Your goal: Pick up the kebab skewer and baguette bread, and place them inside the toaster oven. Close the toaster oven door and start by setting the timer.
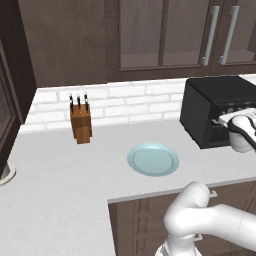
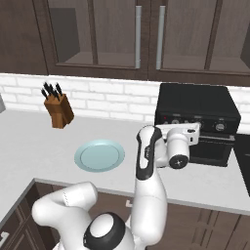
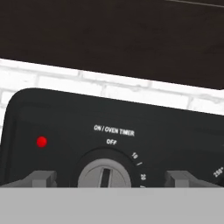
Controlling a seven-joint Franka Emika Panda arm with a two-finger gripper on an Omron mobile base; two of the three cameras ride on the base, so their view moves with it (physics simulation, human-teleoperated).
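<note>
Light grey surface (image 1: 65, 190), L-shaped, wrapping round a corner, with dark brown drawers (image 1: 142, 225) under the front edge. Behind it runs a white brick backsplash (image 1: 130, 102) and above that dark wood wall cabinets (image 2: 146, 34) with glass fronts and long metal bar handles (image 2: 138, 36).

On the surface there's a pale blue plate (image 1: 153, 159) sitting out in the open with nothing on it, and a wooden knife block (image 1: 81, 121) with black handles sticking up, back near the brick wall and well apart from the plate.

The toaster oven (image 2: 197, 105) sits at the back against the bricks, off to the right of the plate. Black box, strip of knobs across the front, and the toaster oven door (image 2: 211, 149) below that strip looks closed in the right base view (hard to tell much more, the arm covers part of it).

The tool (image 3: 109, 180) is right up at the oven's control strip. In the hand view its two fingers (image 3: 41, 178) are spread wide, one on each side of the grey timer knob (image 3: 105, 174), not pinching it. The knob's slot points up toward the OFF mark, under the "ON / OVEN TIMER" label. A red light (image 3: 41, 141) glows to the left of the knob.
</note>
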